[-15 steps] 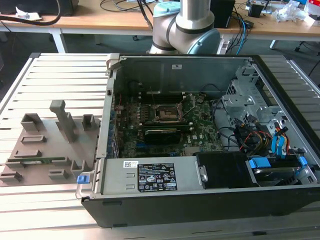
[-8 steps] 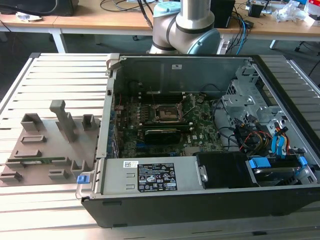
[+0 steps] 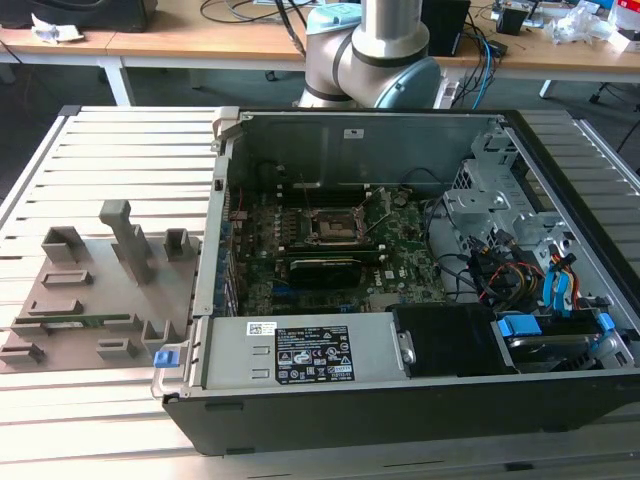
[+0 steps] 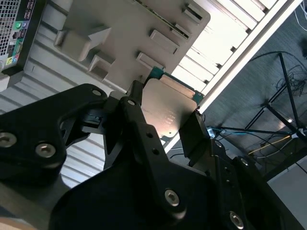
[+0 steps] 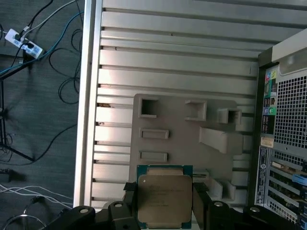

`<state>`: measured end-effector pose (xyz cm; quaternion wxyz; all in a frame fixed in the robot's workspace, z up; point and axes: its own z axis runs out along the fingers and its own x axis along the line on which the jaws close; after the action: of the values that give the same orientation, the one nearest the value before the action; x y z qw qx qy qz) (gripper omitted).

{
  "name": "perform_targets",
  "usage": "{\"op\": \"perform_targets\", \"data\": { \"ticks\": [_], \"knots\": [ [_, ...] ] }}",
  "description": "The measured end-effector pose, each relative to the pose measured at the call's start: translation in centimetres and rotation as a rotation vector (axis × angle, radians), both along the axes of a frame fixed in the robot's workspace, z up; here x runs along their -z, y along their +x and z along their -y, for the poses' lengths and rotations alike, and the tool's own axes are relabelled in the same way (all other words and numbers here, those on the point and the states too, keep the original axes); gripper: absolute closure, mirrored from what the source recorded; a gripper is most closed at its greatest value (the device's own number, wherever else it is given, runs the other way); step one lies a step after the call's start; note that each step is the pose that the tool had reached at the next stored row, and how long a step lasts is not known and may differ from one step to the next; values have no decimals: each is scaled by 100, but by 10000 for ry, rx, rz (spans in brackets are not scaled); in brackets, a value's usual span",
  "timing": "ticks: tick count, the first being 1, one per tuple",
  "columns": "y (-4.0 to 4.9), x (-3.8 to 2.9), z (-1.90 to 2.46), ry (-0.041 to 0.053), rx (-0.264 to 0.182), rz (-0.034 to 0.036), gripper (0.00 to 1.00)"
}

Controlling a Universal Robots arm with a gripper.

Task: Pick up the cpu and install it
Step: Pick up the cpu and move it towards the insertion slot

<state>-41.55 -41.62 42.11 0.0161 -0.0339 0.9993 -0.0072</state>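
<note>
- While the exterior view takes in the open computer case (image 3: 400,412), its green circuit board (image 3: 400,265) and the dark socket frame (image 3: 335,228), both wrist views look past the gripper (image 5: 164,190) to the cpu (image 5: 164,203).
- From the exterior view, the arm's pale blue and silver joints (image 3: 375,50) stand on the far side of the case, and a gray holder tray (image 3: 100,290) lies to the exterior view's left of it.
- Seen in the first wrist view, that tray lies next to the case's perforated back panel (image 5: 288,110). The second wrist view sets the gripper's black linkages large in front of the tray.
- Case and tray both rest on a slatted metal table (image 3: 100,140). Wooden desks (image 3: 200,40) line the room beyond it, and loose cables (image 5: 62,48) trail over the dark floor (image 5: 43,120) beside the table's edge.
- Clamped between the two black fingers (image 5: 129,191), the cpu shows its dull silvery top and thin green rim to the wrist cameras.
- One finger presses on each of two opposite edges, so the jaws are open only as wide as the chip.
- Held this way, the cpu overlaps the tray's edge in both wrist views.
</note>
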Motion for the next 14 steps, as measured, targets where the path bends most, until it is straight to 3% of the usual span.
{"op": "perform_targets", "data": {
  "ticks": [4, 6, 11, 14],
  "knots": [
    [1, 0, -1, 0, 1, -1, 45],
    [67, 0, -14, -29, 1, -2, 45],
    [535, 0, -76, -232, 1, -25, 45],
    [681, 0, -87, -276, 1, -35, 45]
  ]
}}
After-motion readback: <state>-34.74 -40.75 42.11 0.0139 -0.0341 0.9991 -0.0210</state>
